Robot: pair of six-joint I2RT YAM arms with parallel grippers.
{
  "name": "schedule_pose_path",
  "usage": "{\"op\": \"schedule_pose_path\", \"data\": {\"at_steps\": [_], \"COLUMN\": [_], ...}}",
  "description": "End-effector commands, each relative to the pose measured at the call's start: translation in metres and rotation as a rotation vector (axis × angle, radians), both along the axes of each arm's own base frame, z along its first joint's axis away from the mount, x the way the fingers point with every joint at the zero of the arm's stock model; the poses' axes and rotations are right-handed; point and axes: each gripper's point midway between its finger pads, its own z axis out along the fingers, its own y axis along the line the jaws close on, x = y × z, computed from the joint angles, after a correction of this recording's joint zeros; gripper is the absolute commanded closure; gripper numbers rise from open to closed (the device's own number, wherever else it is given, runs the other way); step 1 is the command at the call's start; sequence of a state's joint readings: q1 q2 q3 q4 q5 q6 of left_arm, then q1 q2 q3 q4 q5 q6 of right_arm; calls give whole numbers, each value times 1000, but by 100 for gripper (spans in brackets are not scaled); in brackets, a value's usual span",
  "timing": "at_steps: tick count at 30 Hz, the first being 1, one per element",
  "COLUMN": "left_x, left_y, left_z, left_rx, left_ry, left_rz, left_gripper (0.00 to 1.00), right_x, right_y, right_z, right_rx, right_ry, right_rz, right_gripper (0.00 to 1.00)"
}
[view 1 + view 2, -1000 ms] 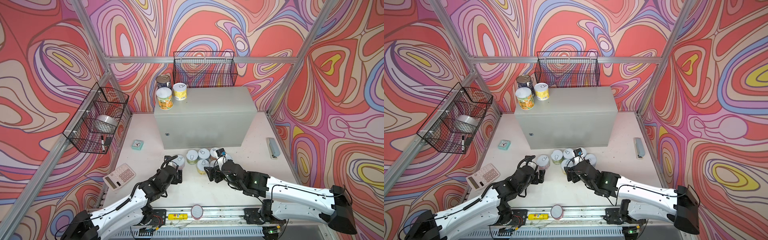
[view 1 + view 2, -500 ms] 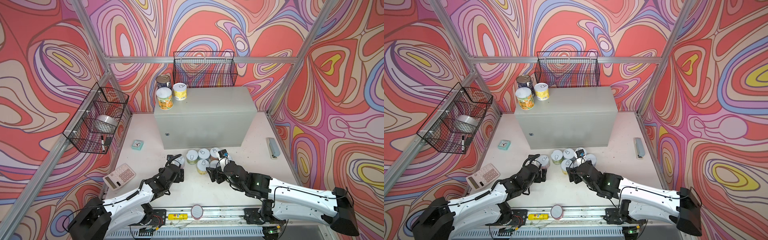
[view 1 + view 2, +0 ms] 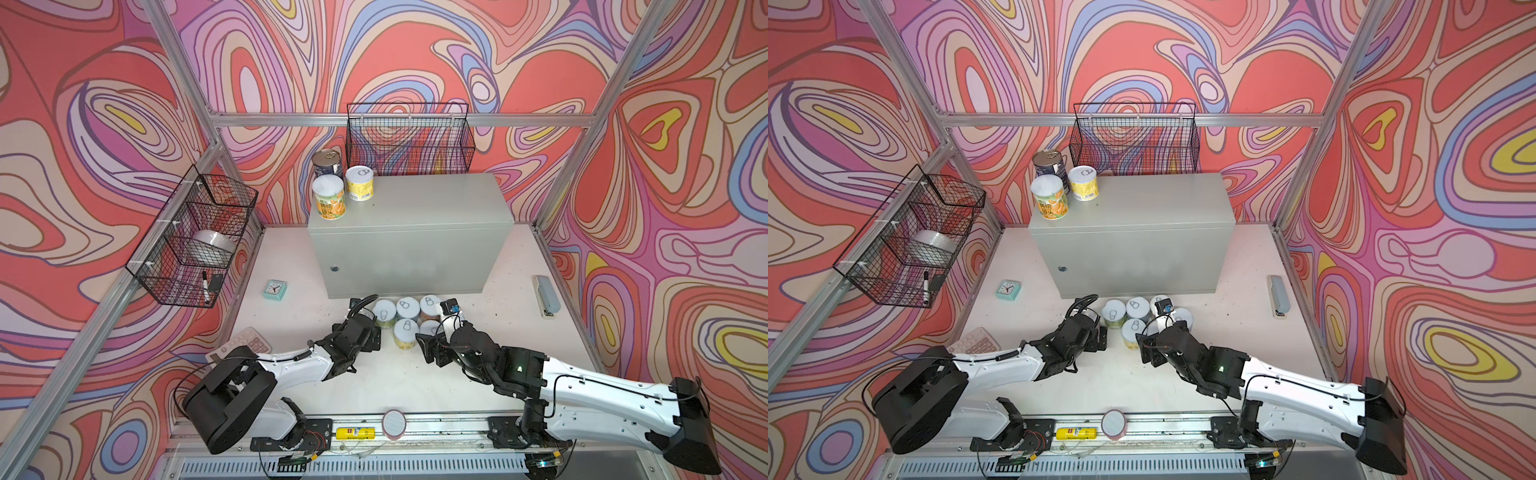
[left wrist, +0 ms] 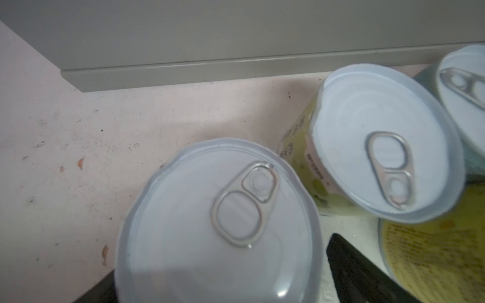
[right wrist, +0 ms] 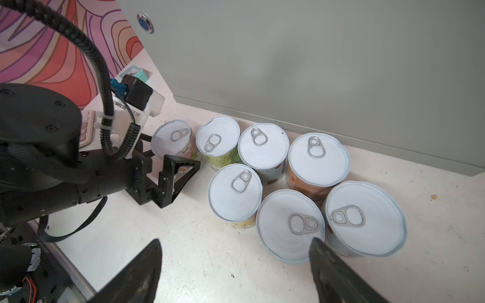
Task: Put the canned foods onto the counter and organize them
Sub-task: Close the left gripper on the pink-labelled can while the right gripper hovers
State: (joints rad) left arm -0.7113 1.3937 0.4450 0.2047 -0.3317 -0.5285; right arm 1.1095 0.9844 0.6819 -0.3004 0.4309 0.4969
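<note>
Several short canned foods with white pull-tab lids (image 5: 263,147) stand clustered on the floor before the counter (image 3: 415,208), a grey cabinet. Three more stand on its top left corner: a dark blue tin (image 3: 327,163), a yellow-orange one (image 3: 329,201) and a short yellow one (image 3: 360,183). My left gripper (image 3: 365,328) is open and straddles the leftmost floor can (image 4: 217,223); a strip of floor shows between its rim and one finger (image 4: 367,275). My right gripper (image 5: 236,262) is open over bare floor, one finger (image 5: 336,275) beside the nearest can (image 5: 290,225).
Black wire baskets hang on the back wall (image 3: 409,137) and the left wall (image 3: 195,241). On the floor lie a teal clock (image 3: 275,289), a calculator (image 3: 245,347) and a grey stapler (image 3: 547,296). A yellow tube (image 3: 355,433) and a pink-rimmed disc (image 3: 394,422) sit on the front rail.
My left gripper has reached forward over the leftmost floor can, which now shows between its jaws, and its jaws have widened. The right gripper has barely moved.
</note>
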Motion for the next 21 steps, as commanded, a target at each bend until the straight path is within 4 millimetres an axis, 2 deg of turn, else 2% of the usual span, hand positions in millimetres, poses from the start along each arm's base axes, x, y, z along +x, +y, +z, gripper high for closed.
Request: {"op": "schedule_pose_path", "data": {"at_steps": [1, 15, 21], "left_x": [10, 19, 16], "left_y": [-1, 11, 13], "left_z": [2, -1, -6], "left_rx": [-45, -20, -15], "left_ry": [-16, -27, -17], "left_rz": [32, 68, 69], "left_gripper": [2, 7, 16], "right_x": [0, 1, 1], "right_y": [-4, -1, -4], "right_z": [-5, -11, -13], "right_rx": [-31, -59, -66], "right_ry": [-10, -6, -9], "right_rz": [-6, 3, -4], "right_gripper": [9, 9, 9]}}
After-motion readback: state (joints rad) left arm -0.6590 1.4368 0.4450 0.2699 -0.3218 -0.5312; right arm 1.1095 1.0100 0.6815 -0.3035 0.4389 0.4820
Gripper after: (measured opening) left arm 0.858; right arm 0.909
